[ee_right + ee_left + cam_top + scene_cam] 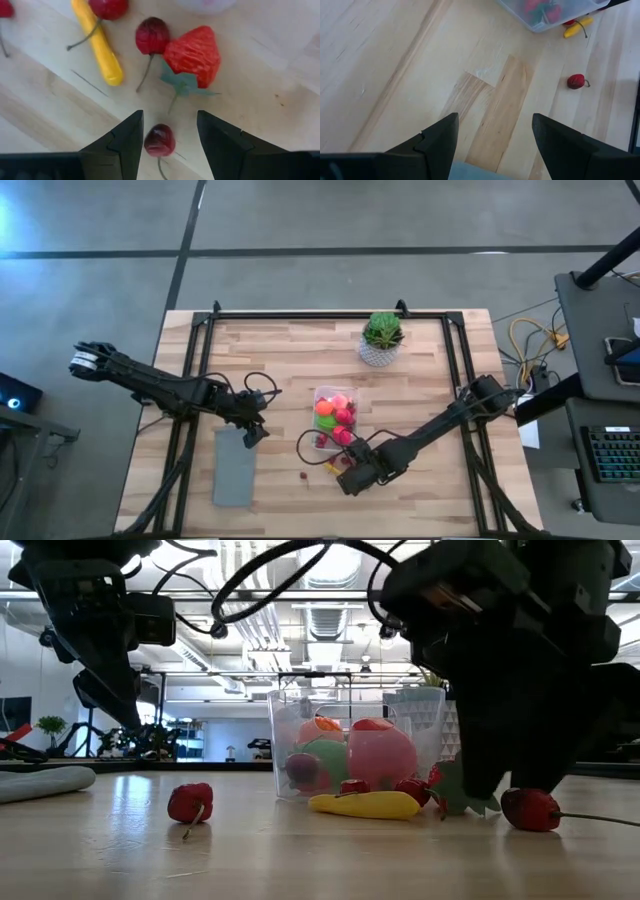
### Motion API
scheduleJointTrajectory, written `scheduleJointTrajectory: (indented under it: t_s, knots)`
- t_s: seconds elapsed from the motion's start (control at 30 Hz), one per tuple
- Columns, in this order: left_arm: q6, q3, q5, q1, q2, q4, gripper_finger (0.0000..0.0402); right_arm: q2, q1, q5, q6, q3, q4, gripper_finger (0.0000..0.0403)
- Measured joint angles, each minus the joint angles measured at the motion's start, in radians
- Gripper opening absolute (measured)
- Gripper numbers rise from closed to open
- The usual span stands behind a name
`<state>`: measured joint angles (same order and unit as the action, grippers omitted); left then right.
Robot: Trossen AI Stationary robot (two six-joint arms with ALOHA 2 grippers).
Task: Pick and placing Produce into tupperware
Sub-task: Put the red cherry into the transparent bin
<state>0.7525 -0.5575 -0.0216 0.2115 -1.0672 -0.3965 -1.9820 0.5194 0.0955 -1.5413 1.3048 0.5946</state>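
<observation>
Right wrist view: right gripper (pixel 167 137) fingers apart, a dark red cherry (pixel 159 141) lying on the surface (pixel 260 75) between the tips, not clamped. Beyond it lie a strawberry (pixel 194 50) with green leaves, a second cherry (pixel 152 36) touching the strawberry, and a yellow piece (pixel 98 42).

High view: the tupperware (pixel 335 417), clear, sits near mid-surface holding orange, green and pink produce. Right gripper (pixel 357 477) is just beside the tupperware's near end, with the loose pieces around it. One more red berry (pixel 303 475) lies apart from the tupperware, toward the grey flat rectangle (pixel 234 467).

Left gripper (pixel 255 432) hangs over the far end of that grey rectangle, well apart from the tupperware; left wrist view shows its fingers spread and holding nothing. Potted plant (pixel 382 338) stands beyond the tupperware.
</observation>
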Motion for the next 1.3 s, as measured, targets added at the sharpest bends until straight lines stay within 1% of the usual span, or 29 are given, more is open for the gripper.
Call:
scheduleJointTrajectory:
  t_s: [0.4,0.53,0.73,0.8,0.93,1.0,1.3]
  knots:
    - [0.000,0.000,0.000,0.000,0.000,-0.002,0.0239,-0.011,0.004,0.011,0.008,-0.008,-0.009,0.0178]
    - [0.000,0.000,0.000,0.000,0.000,-0.002,0.0239,-0.029,0.006,-0.022,0.008,-0.005,-0.016,0.0178]
    - [0.000,0.001,0.000,0.000,0.000,-0.002,0.0239,-0.040,0.012,-0.011,0.019,0.035,0.022,0.0178]
    - [0.000,0.001,0.000,0.000,0.000,-0.003,0.0239,-0.044,0.012,-0.024,0.047,0.055,0.039,0.0178]
    - [0.000,0.001,0.000,0.000,0.000,-0.003,0.0239,-0.045,0.024,-0.108,0.084,0.084,0.073,0.0178]
    - [0.000,0.001,0.000,0.000,0.000,-0.003,0.0239,-0.045,0.035,-0.121,0.090,0.091,0.075,0.0178]
    - [0.000,0.002,0.000,0.000,0.000,-0.002,0.0239,-0.049,0.043,-0.069,0.061,0.082,0.087,0.0178]
